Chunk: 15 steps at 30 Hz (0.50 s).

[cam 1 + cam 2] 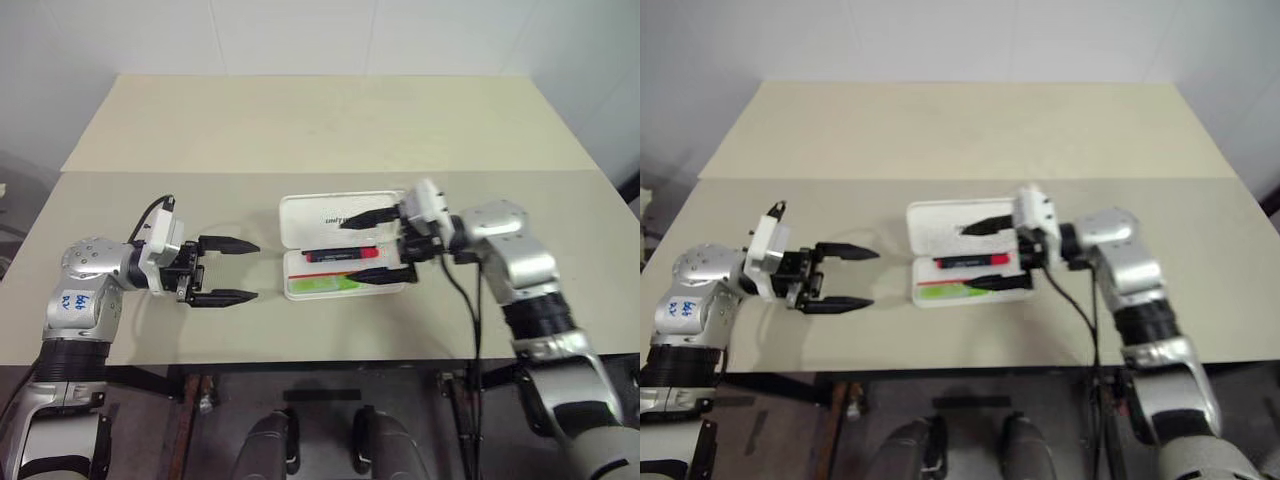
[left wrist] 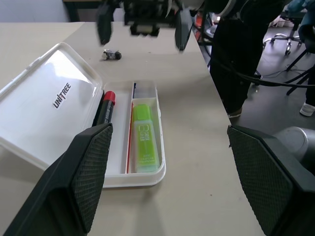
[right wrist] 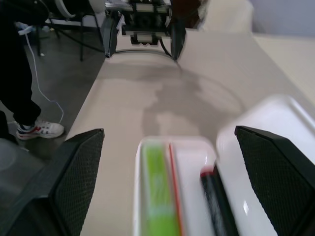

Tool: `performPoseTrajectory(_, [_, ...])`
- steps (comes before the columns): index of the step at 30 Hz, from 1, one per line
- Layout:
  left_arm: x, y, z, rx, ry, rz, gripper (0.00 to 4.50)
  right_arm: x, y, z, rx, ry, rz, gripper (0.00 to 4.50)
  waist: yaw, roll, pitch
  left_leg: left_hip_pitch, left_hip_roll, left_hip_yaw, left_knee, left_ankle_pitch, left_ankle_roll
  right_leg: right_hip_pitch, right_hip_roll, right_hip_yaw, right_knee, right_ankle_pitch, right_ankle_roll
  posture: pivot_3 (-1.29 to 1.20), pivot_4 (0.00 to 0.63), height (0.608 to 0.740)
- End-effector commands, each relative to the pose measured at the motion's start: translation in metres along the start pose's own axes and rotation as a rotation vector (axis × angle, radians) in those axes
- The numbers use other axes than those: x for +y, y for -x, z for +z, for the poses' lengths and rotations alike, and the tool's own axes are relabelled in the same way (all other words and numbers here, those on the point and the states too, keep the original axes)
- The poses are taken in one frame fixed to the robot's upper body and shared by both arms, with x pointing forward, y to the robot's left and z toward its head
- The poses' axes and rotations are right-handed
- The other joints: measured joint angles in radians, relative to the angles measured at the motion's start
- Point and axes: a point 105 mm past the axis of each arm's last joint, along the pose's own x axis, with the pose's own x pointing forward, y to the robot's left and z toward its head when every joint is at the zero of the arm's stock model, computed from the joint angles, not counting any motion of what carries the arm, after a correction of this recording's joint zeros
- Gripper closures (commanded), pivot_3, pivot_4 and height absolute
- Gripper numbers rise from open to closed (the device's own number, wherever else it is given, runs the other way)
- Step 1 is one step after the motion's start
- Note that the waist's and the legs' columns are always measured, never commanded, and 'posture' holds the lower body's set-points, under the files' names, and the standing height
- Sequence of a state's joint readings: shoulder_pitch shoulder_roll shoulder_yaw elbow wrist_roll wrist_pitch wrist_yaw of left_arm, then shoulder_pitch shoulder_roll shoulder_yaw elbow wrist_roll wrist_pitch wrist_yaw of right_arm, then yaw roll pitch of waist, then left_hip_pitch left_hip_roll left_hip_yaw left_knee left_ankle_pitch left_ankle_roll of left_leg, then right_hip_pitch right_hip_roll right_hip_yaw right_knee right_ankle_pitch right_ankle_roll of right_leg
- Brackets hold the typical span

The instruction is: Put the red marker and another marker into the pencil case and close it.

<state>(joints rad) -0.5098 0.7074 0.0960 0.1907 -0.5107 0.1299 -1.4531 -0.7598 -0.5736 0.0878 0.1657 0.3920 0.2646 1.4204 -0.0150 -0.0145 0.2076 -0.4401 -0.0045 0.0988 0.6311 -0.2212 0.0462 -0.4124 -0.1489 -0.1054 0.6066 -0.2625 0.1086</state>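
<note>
Right end effector (image 1: 371,247) open over pencil case (image 1: 300,213) holding red marker (image 1: 340,256), highlighter (image 1: 325,284).

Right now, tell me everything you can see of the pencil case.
The pencil case is a flat white box of what looks like plastic, with rounded corners, lying open on the table. Its hinged lid is tilted back and carries dark "unitree" lettering. A divider splits the tray: the red marker lies in the compartment nearer the lid, the green highlighter in the other. A red stripe runs along the divider. The right gripper hovers over one end, fingers spread, apparently not touching it.
</note>
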Motion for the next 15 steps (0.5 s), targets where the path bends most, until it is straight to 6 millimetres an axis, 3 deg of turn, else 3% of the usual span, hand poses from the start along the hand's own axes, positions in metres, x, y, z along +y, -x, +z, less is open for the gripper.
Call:
performPoseTrajectory(1, [0.0,-0.008,0.015,-0.043,-0.056,-0.022,0.6,-0.009,0.03,0.014,0.0,0.034,-0.138,0.03,0.0,0.0,0.0,0.0,0.0,0.0,0.0,0.0,0.0,0.0,0.0,0.0,0.0,0.0,0.0,0.0,0.15,0.74])
performPoseTrajectory(4, [0.006,-0.023,0.031,-0.117,-0.1,-0.003,0.6,-0.029,0.083,-0.008,0.112,0.027,-0.385,0.03,0.008,0.0,0.0,0.001,0.0,0.001,-0.001,0.0,0.0,0.0,0.001,0.0,0.0,0.0,0.0,0.0,0.15,0.74])
performPoseTrajectory(9, [0.009,-0.037,0.044,-0.164,-0.132,-0.013,0.6,-0.047,0.143,-0.046,0.247,-0.003,-0.73,0.03,0.012,0.0,0.0,0.001,0.0,0.003,0.0,0.0,0.0,0.0,0.001,0.0,0.0,0.0,0.0,0.0,0.15,0.74])
performPoseTrajectory(15, [0.008,-0.041,0.042,-0.154,-0.114,-0.024,0.6,-0.048,0.161,-0.073,0.253,-0.103,-0.999,0.03,0.005,0.0,0.0,0.002,0.002,0.005,0.0,0.004,0.004,0.0,0.003,0.002,0.0,0.0,0.0,0.0,0.15,0.74])
